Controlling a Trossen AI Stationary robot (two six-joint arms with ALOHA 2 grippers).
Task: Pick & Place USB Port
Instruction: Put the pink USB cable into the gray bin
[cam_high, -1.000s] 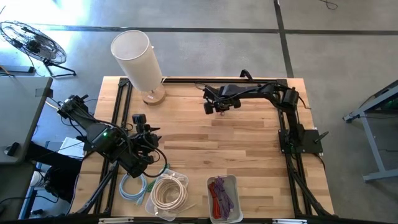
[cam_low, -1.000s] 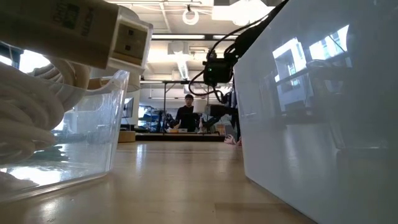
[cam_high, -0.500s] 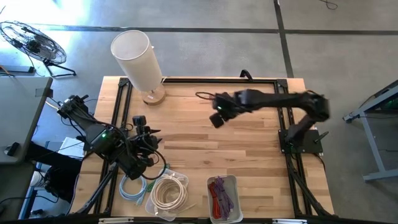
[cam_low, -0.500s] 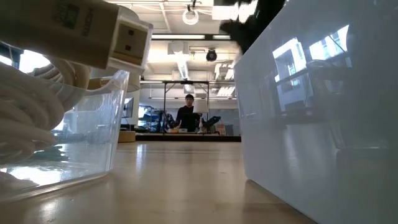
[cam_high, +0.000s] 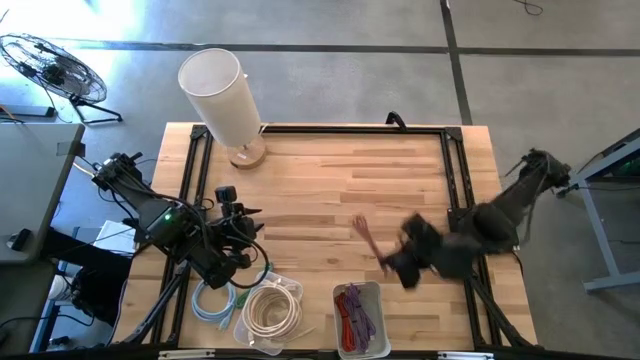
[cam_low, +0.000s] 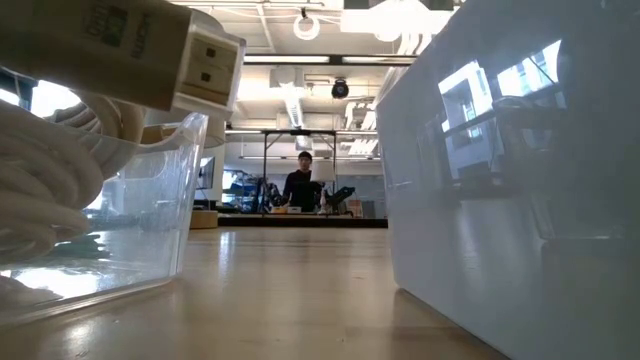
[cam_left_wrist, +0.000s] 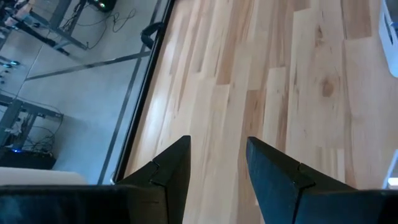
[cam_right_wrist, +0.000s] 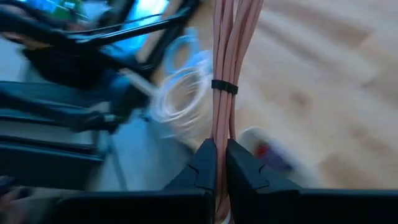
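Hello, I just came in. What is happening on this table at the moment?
The right pincer is shut on a bundle of pinkish cables, tied with a black band, and carries it above the wooden table, near the containers at the front edge. One container holds red and purple cables, another a coiled white cable. The left pincer is open and empty, waiting over the table's left side.
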